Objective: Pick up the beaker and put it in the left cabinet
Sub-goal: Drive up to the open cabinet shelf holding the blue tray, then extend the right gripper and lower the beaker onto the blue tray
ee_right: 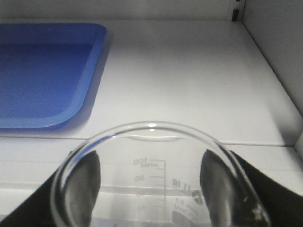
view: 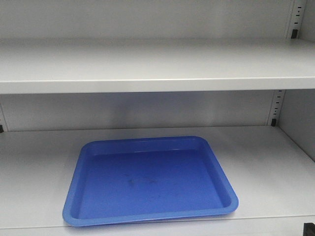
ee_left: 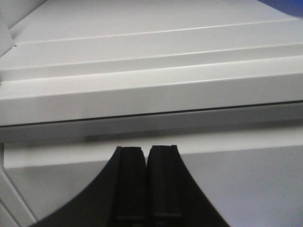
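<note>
Front view close on left cabinet [view: 147, 64], blue tray [view: 147, 182] shared with right wrist

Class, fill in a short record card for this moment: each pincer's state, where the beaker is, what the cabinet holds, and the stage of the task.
left pincer: shut, holding nothing
right pincer: shut on the beaker
beaker position: at the lower shelf's front edge, right of the blue tray
cabinet: grey shelves; empty tray on the lower one
stage: beaker not yet set down
</note>
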